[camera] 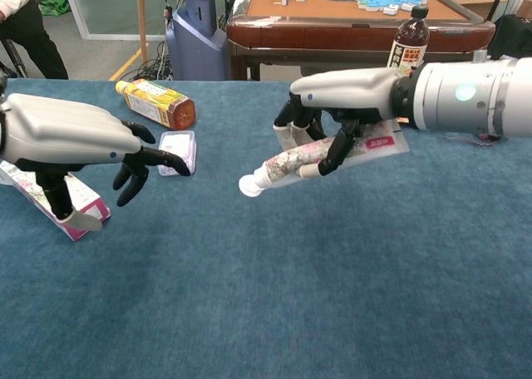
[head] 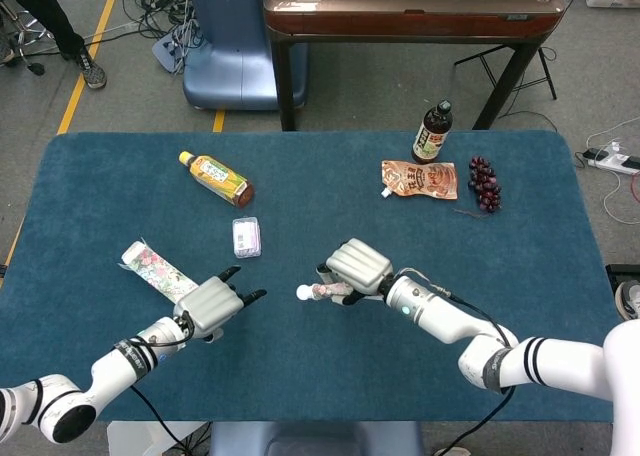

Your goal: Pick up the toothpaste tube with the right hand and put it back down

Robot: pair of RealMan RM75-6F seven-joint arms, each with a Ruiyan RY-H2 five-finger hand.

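White-capped toothpaste tube (camera: 320,157) gripped in right hand (camera: 332,113), cap end jutting toward left hand (camera: 71,142), fingers spread, holding nothing.

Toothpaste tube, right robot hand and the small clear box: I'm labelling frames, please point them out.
toothpaste tube (camera: 293,159), chest view, patterned body.
right robot hand (camera: 345,92), chest view, back shell.
small clear box (head: 246,236), head view, lid centre.

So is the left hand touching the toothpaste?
Apart. The chest view shows bare cloth between the left hand and the toothpaste, which the right hand holds.
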